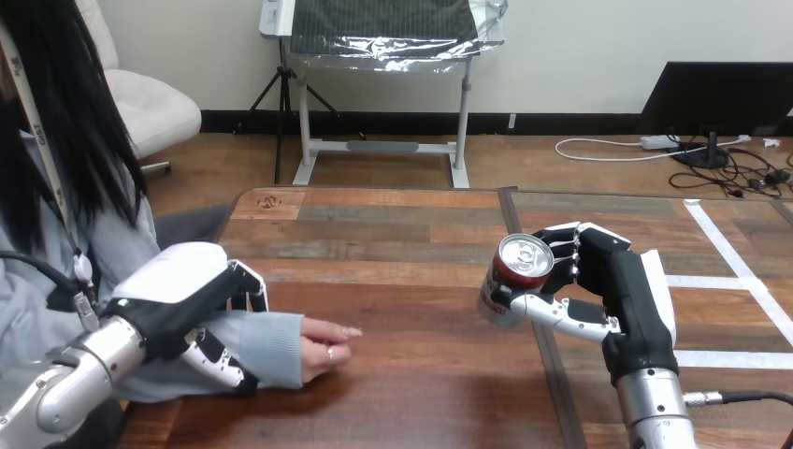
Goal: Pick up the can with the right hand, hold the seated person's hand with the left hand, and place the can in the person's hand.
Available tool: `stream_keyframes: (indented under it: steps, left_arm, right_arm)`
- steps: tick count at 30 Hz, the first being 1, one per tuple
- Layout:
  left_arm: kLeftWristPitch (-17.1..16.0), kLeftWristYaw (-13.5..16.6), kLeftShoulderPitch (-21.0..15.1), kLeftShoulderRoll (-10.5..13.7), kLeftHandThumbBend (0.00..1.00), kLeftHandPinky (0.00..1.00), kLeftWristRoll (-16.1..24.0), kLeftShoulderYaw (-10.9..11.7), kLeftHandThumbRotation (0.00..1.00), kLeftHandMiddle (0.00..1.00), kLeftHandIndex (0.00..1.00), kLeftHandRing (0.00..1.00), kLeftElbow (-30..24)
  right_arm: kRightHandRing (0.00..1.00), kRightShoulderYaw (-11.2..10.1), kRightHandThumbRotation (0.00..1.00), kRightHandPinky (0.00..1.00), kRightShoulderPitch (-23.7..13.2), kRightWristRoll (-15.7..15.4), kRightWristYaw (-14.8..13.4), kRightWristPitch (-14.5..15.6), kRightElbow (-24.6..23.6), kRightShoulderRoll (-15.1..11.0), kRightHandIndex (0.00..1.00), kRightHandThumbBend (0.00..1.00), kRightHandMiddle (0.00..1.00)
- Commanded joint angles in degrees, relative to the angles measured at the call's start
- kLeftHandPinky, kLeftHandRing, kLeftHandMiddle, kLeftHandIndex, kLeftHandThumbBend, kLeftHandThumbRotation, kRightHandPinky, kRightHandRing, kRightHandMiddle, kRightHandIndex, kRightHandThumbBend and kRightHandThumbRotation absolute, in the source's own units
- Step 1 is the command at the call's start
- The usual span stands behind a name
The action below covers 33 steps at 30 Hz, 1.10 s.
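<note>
Right hand closed round the red can, which is tilted, silver top toward the camera, right of centre of the table. Left hand clasps the person's sleeved forearm, fingers behind, thumb in front. The person's hand rests on the wood, well apart from the can.

Tilted red can, person's hand apart

We read no lettering here: the can, clamped between the right hand's fingers and thumb, shows no legible print.
</note>
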Motion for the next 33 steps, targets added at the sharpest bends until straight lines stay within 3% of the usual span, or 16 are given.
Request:
stream_keyframes:
  steps: [1,33]
  left_arm:
    - [-0.77,0.11,-1.51,0.17,0.86,0.23,-2.12,1.00,0.00,0.37,0.39,0.30,-3.40]
    - [-2.28,0.20,-1.82,0.34,0.82,0.20,-3.21,1.37,0.00,0.32,0.33,0.26,-3.07]
  right_arm:
    - [0.42,0.40,0.00,0.38,-3.04,0.07,-0.30,-0.36,-4.02,0.56,0.51,0.79,0.48]
    - [0.41,1.70,0.00,0.36,-3.01,0.25,0.05,0.00,-4.34,1.05,0.51,0.79,0.47]
